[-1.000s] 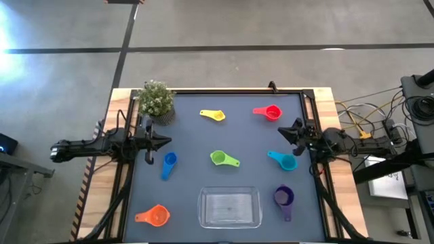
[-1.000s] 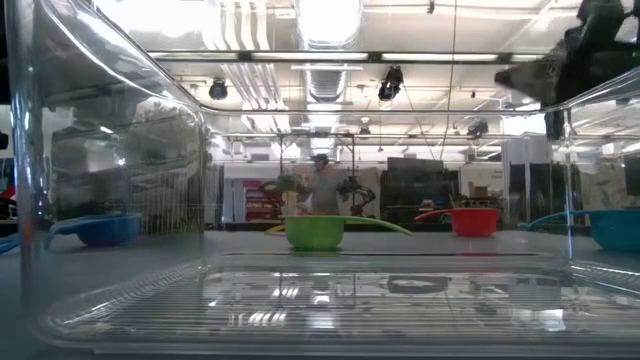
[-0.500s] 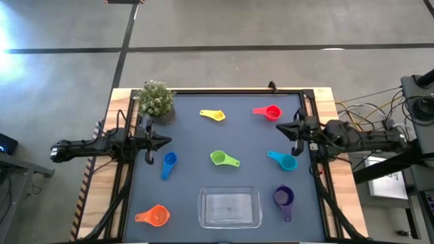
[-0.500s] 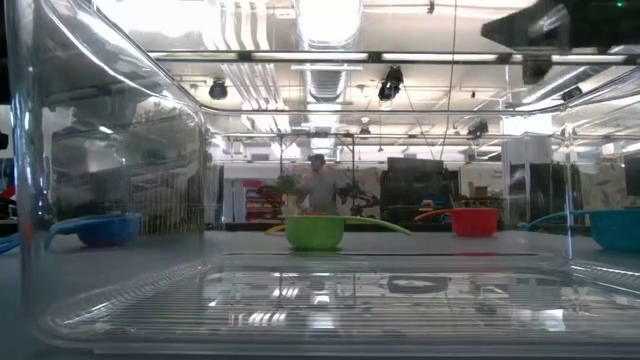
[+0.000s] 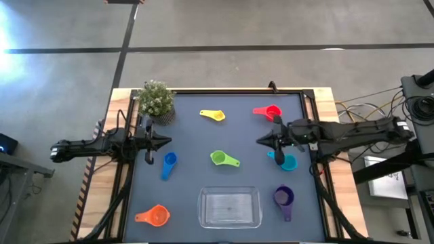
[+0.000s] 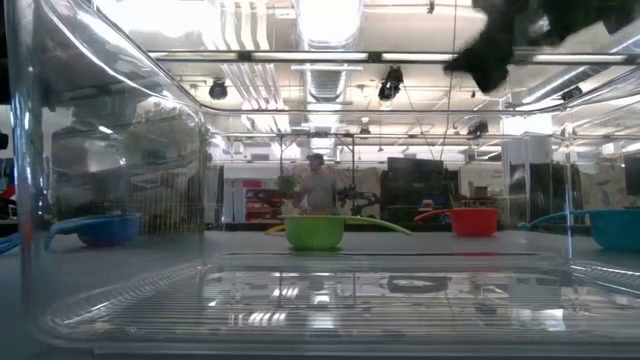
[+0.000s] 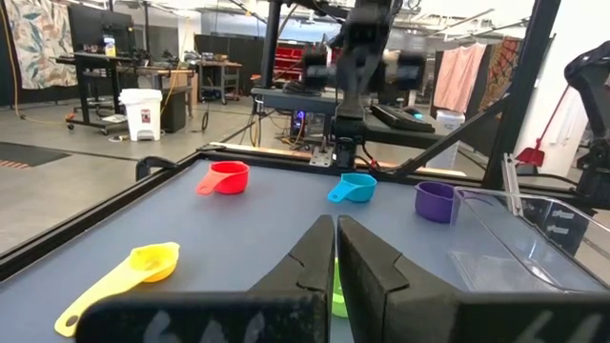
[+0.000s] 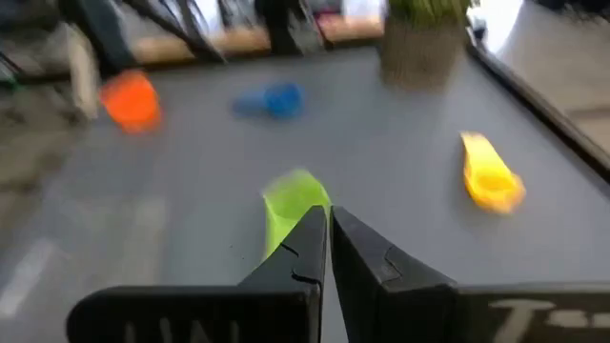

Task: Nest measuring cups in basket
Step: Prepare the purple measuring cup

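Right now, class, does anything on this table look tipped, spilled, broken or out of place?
Nothing stands out. The seven measuring cups sit upright and apart on the mat, and the clear basket lies flat and empty.

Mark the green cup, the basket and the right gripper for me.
green cup [image 5: 218,158]: high view, on its bowl.
basket [image 5: 229,191]: high view, on its far rim.
right gripper [image 5: 260,141]: high view, at its shut fingertips.
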You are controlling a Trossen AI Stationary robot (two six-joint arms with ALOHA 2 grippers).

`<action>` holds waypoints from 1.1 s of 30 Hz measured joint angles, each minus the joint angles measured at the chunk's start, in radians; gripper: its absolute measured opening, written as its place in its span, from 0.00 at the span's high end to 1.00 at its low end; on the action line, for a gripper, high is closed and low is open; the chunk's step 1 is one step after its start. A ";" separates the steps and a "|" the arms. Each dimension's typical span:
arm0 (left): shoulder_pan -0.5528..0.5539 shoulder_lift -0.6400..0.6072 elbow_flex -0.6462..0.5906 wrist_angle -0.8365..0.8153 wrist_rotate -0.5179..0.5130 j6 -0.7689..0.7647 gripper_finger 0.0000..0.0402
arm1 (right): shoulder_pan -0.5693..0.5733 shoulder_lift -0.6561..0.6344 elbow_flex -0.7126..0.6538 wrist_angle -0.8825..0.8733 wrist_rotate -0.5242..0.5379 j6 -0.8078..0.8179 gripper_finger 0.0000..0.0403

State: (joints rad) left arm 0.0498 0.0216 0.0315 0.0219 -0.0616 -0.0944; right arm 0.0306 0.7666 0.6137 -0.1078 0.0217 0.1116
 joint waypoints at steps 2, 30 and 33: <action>0.000 0.000 0.000 -0.002 0.000 0.000 1.00 | 0.021 0.028 0.024 0.004 -0.004 -0.001 0.98; 0.000 0.003 0.000 0.000 0.000 0.000 1.00 | 0.243 0.346 0.161 0.066 0.039 -0.157 0.81; 0.000 0.004 0.000 -0.001 0.000 0.000 1.00 | 0.242 0.377 0.161 0.064 0.140 -0.157 0.72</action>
State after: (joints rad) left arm 0.0494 0.0254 0.0315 0.0212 -0.0620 -0.0948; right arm 0.2726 1.1440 0.7746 -0.0437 0.1619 -0.0456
